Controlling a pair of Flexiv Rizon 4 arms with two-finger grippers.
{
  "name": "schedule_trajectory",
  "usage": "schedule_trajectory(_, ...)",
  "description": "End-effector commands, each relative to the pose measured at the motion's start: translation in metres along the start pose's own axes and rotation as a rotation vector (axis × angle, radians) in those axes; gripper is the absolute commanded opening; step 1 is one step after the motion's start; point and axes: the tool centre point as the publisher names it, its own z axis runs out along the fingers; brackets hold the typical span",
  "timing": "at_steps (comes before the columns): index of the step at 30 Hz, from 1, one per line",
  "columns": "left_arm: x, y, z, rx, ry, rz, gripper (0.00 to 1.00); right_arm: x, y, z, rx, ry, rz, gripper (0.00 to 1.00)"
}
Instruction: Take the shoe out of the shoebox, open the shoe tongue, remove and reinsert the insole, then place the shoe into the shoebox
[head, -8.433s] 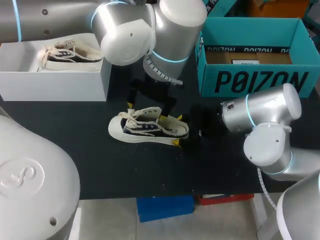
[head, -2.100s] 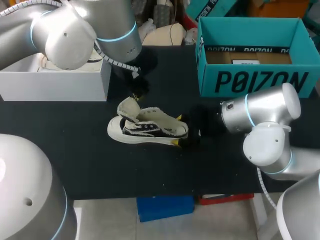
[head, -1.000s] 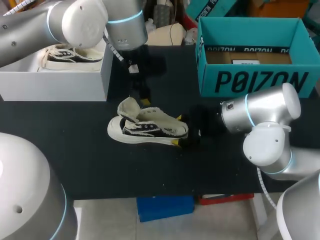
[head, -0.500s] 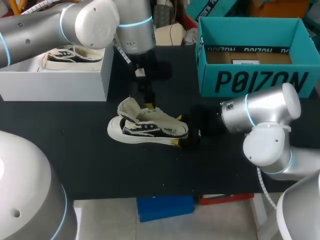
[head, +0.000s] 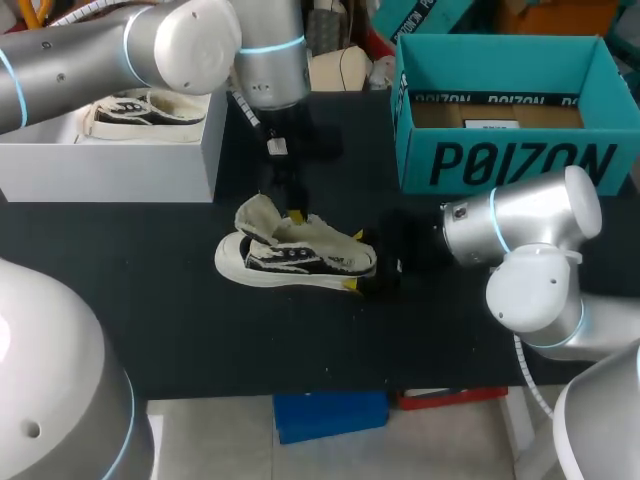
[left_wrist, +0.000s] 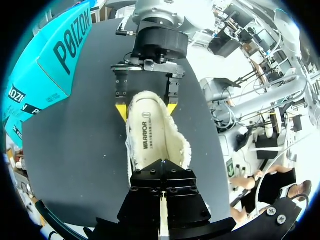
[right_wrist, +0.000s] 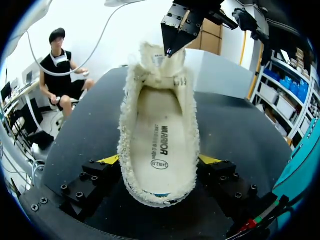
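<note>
A cream and black canvas shoe (head: 300, 257) lies on the black table, toe to the left, its tongue (head: 256, 214) folded forward over the toe. My right gripper (head: 355, 262) is shut on the heel, one yellow tip on each side. In the right wrist view the shoe (right_wrist: 157, 107) sits between the right gripper's (right_wrist: 159, 162) fingers, with the printed insole (right_wrist: 160, 145) flat inside. My left gripper (head: 293, 214) is shut and holds nothing, its tip just over the shoe's mouth behind the tongue. Its wrist view looks down on the insole (left_wrist: 148, 137) and on my right gripper (left_wrist: 146, 109) at the heel.
A teal shoebox (head: 505, 160) stands open at the back right. At the back left a white box (head: 110, 160) holds a second shoe (head: 140, 108). Bare black tabletop lies in front of the shoe.
The tongue now lies folded forward over the toe. Over the last second my left gripper came down and a little right, to the shoe's mouth. The right gripper and shoe kept still.
</note>
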Motion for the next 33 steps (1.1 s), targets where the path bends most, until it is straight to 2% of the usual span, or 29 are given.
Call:
schedule_trajectory(1,-0.01,-0.003,0.01,-0.01,0.027,0.003,0.0,-0.001,-0.001,0.0,0.001,0.0,0.001,0.0)
schedule_trajectory(23,-0.012,-0.004,0.012,-0.044,0.012,0.002,0.0,-0.001,-0.001,0.0,0.001,0.0,0.001,0.0)
schedule_trajectory(33,-0.013,0.01,0.034,-0.042,0.048,-0.038,0.0,-0.001,-0.001,0.0,0.001,0.0,0.001,0.0)
